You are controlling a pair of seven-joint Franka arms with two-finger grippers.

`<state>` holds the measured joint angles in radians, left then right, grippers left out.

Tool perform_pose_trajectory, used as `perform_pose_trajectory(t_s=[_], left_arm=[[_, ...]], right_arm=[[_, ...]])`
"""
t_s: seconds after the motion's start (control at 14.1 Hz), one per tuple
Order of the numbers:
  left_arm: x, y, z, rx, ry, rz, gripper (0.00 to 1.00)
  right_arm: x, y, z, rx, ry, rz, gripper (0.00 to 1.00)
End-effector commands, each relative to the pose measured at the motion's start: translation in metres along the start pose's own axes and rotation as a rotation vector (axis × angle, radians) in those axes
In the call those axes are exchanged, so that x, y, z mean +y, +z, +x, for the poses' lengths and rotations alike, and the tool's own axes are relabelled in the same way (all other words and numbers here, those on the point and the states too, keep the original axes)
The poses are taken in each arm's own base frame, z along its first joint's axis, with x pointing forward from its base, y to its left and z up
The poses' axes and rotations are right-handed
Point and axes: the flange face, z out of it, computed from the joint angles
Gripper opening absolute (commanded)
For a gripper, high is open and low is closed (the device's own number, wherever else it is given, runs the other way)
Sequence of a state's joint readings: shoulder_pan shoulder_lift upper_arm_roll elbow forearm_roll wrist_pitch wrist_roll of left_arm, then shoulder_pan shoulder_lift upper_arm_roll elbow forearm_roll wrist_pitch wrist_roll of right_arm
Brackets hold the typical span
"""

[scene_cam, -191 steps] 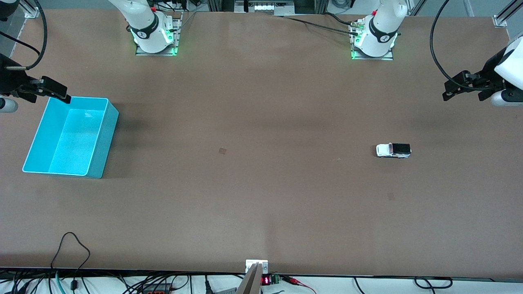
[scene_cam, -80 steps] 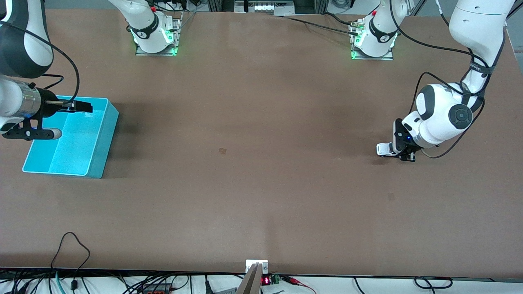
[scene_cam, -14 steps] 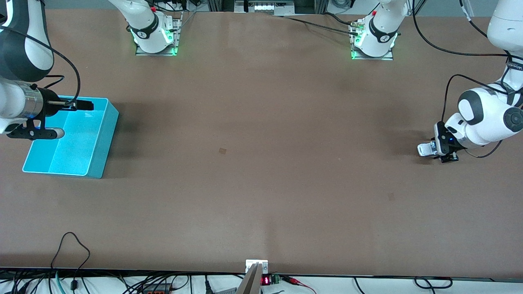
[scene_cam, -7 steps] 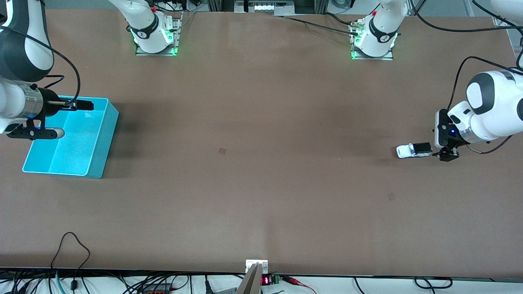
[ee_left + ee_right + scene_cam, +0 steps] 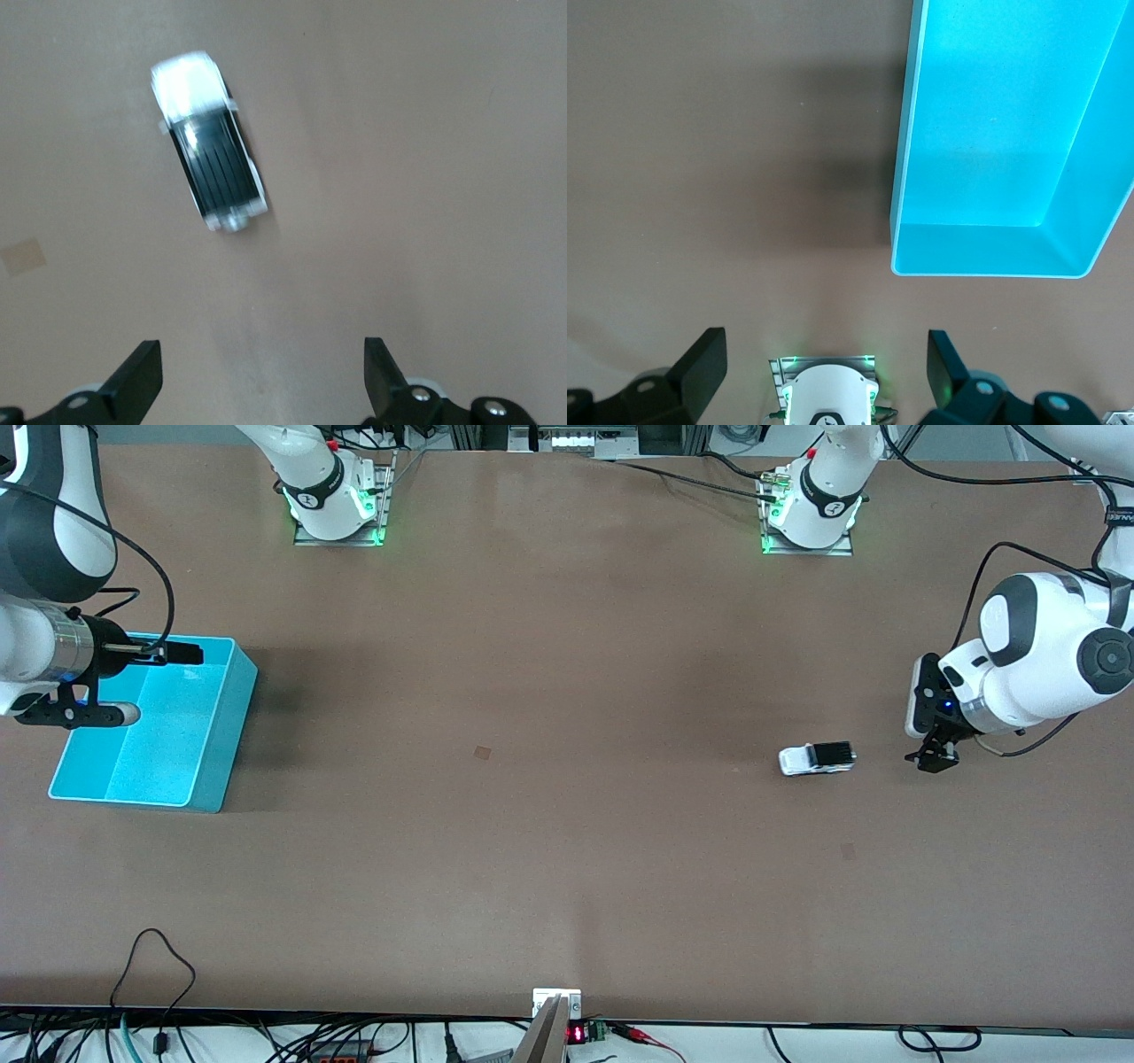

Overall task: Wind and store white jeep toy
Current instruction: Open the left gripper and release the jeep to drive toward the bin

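The white jeep toy (image 5: 817,759), white with a black rear, stands free on the brown table toward the left arm's end. It also shows in the left wrist view (image 5: 209,146), blurred. My left gripper (image 5: 928,746) is open and empty well above the table, a short way from the jeep's black rear end; in its own view (image 5: 261,365) nothing is between the jaws. My right gripper (image 5: 174,654) is open and empty, hovering over the turquoise bin (image 5: 237,691) at the right arm's end. The bin is empty in the right wrist view (image 5: 904,177).
The two arm bases (image 5: 337,505) (image 5: 811,509) stand along the table's back edge. A small dark patch (image 5: 482,752) marks the table's middle. Cables and a clamp (image 5: 556,1010) sit at the front edge.
The left gripper opened and let go of the jeep. The jeep has rolled a short way toward the right arm's end. The left gripper is lower than at first. The right arm has also come down.
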<state>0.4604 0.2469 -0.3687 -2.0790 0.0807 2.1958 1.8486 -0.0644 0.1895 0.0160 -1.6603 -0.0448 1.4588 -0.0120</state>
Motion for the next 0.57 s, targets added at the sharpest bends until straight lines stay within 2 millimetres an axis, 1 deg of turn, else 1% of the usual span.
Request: perform_pose_trajectory(t_s=[0.0, 0.28, 0.5], left_arm=[[-0.007, -0.005, 0.026, -0.017, 0.053, 0.002, 1.0], [-0.018, -0.006, 0.062, -0.023, 0.112, 0.01, 1.0], [-0.023, -0.011, 0.081, -0.026, 0.139, 0.019, 1.0]], right_arm=[[-0.001, -0.003, -0.002, -0.006, 0.0, -0.009, 1.0], [-0.002, -0.004, -0.002, -0.005, -0.003, -0.01, 1.0], [0.0, -0.004, -0.002, -0.005, -0.007, -0.008, 1.0]])
